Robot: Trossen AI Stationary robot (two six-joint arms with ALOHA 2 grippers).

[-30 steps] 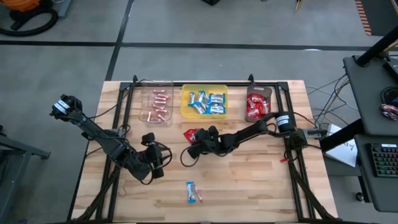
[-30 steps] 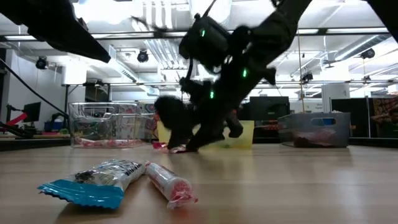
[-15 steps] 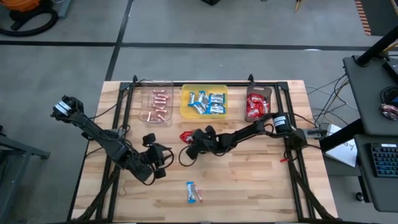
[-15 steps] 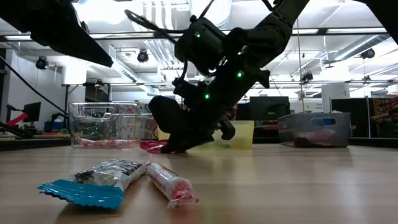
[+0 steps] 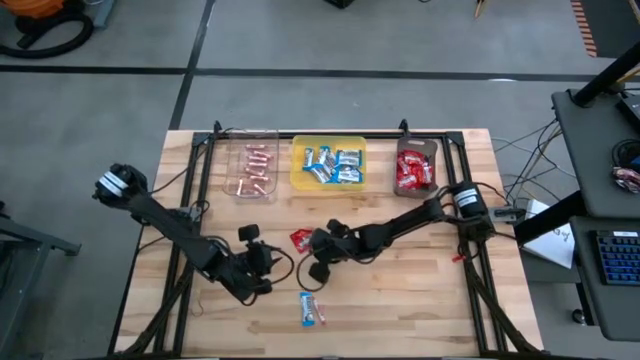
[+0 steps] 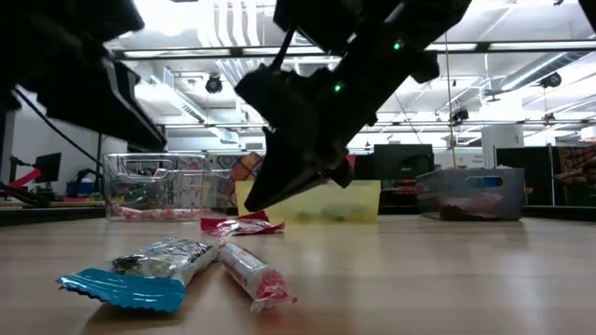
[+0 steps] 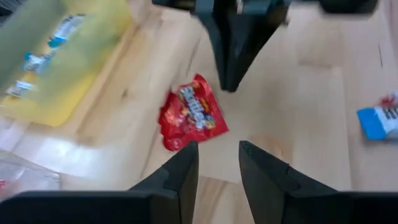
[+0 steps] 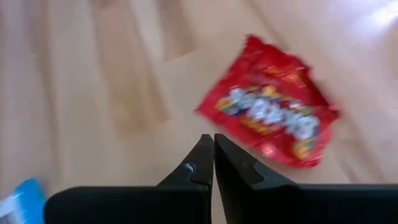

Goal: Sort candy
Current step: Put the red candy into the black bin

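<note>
A red candy packet [image 5: 298, 238] lies flat on the wooden table; it also shows in the right wrist view [image 8: 270, 127] and the low view [image 6: 240, 225]. My right gripper [image 8: 213, 154] is shut and empty. It hangs just beside and above the packet [image 7: 191, 115] with its fingers slanting down. My left gripper [image 7: 217, 158] stands open to the packet's left [image 5: 262, 262], pointing at it with nothing between its fingers. A blue-and-white bar [image 5: 307, 307] and a pinkish stick [image 5: 320, 316] lie side by side near the table's near edge.
Along the far edge stand three trays. The clear tray [image 5: 252, 172] holds pinkish sticks, the yellow tray [image 5: 297, 170] holds blue-and-white bars, and the dark tray [image 5: 432, 160] holds red packets. Black frame rails run down both sides of the table.
My right gripper has shut from wide open, closing on nothing. It has moved toward the near edge. The red packet has slid along the table toward the near edge and lies loose. My left gripper has sunk a little toward the table.
</note>
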